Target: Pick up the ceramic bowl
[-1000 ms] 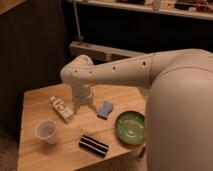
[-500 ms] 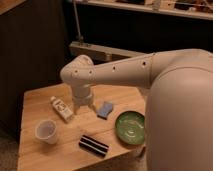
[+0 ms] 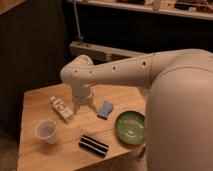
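**Open gripper hangs over mid-table, green bowl to its side**

Camera view: The robot's pale arm reaches across a wooden table [image 3: 35, 97] from the right of the picture and bends downward at its wrist. The gripper [image 3: 84, 110] points at the tabletop near the table's middle, its two fingers spread apart with nothing between them. It holds nothing.

The ceramic bowl [image 3: 131, 127] sits upright near the table's front right corner, apart from the gripper and partly behind the robot's large rounded body. Its inside is glossy green with pale streaks.

Between the gripper and the bowl lies a small blue flat item [image 3: 105, 109], just beside the gripper. On the gripper's other side a small white bottle [image 3: 61, 108] lies on its side. A white cup [image 3: 46, 131] stands upright toward the front left. A dark packet with pale stripes [image 3: 94, 145] lies near the front edge, between the cup and the bowl.
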`<act>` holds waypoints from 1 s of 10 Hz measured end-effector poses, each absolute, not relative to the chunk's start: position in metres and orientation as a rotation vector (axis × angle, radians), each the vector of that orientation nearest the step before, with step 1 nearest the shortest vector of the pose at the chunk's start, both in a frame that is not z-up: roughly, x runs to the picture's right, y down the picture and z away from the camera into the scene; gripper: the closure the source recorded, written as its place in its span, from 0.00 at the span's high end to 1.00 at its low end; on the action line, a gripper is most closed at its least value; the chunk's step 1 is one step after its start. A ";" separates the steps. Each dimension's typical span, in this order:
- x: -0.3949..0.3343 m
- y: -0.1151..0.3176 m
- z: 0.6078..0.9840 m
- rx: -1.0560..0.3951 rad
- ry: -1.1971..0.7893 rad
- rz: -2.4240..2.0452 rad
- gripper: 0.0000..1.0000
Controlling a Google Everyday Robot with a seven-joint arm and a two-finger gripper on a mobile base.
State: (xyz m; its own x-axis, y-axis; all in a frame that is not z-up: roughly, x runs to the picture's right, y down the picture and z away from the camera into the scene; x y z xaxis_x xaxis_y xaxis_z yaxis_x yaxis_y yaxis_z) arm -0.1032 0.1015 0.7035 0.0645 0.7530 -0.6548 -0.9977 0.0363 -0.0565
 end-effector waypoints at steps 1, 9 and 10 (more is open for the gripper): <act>-0.103 0.101 0.704 -0.588 0.524 1.443 0.65; -0.019 0.098 0.743 -0.521 0.588 1.586 0.65; 0.000 0.098 0.741 -0.497 0.598 1.626 0.65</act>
